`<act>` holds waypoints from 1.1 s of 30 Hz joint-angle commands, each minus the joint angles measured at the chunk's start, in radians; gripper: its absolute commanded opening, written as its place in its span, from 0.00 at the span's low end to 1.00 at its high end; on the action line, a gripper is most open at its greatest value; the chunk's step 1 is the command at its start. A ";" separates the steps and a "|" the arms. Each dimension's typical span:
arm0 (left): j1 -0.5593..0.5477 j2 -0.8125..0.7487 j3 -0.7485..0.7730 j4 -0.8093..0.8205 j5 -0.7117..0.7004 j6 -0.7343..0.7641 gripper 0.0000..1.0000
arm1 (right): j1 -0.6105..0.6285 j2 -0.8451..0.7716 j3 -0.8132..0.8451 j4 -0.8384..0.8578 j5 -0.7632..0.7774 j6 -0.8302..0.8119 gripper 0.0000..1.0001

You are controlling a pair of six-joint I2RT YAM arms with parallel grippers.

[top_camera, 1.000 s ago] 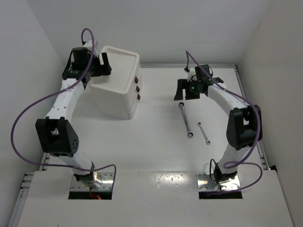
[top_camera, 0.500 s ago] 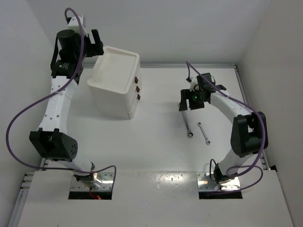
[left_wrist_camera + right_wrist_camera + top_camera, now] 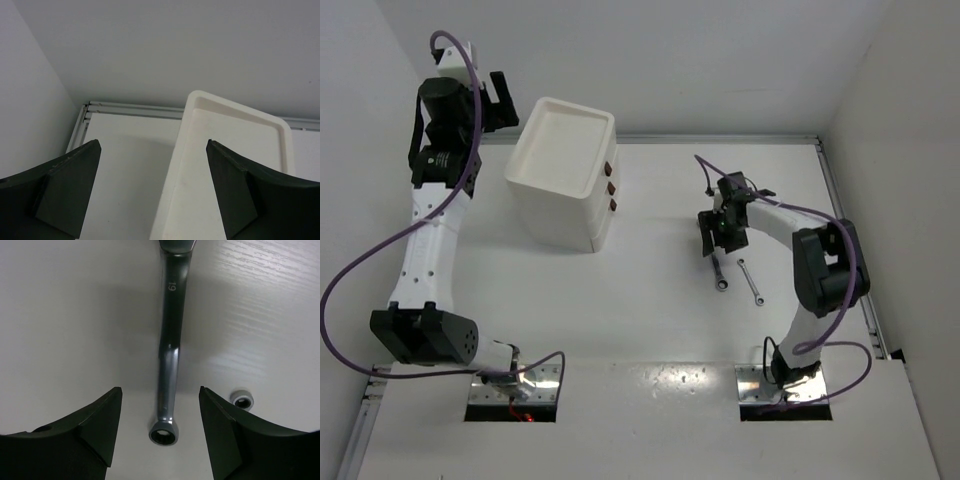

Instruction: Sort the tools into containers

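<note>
Wrench 19 (image 3: 170,340) lies flat on bench (image 3: 650,320), right of centre, shaft running between the spread jaws of R gripper (image 3: 160,392); no contact yet. Step: grasp. Judgement: descend straight, keep shaft centred, close across mid-shaft. It's thin and flat, so fingertips (image 3: 107,410) must reach bench or it slips. Smaller wrench (image 3: 242,400) sits just beside ring end; avoid nudging. L gripper (image 3: 152,145) open, empty, near far-left corner beside cabinet (image 3: 560,200). Drawers (image 3: 612,186) look shut, so nowhere but top tray to drop yet.

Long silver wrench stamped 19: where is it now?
Top view: long silver wrench flat on the right half of the table, beneath the open right gripper, shorter silver wrench beside it.
</note>
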 commanded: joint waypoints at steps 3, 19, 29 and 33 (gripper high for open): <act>0.016 -0.057 -0.042 0.021 -0.024 -0.002 0.94 | 0.013 0.108 0.100 0.026 0.033 0.014 0.64; 0.052 -0.068 -0.093 0.021 -0.042 0.007 0.95 | 0.087 0.176 0.087 0.030 0.114 0.005 0.00; 0.052 -0.047 -0.114 0.030 0.010 -0.023 0.95 | 0.098 0.047 0.192 -0.046 -0.034 0.059 0.00; 0.052 -0.028 -0.114 0.030 0.019 -0.032 0.95 | 0.089 -0.008 0.211 -0.069 -0.132 0.116 0.00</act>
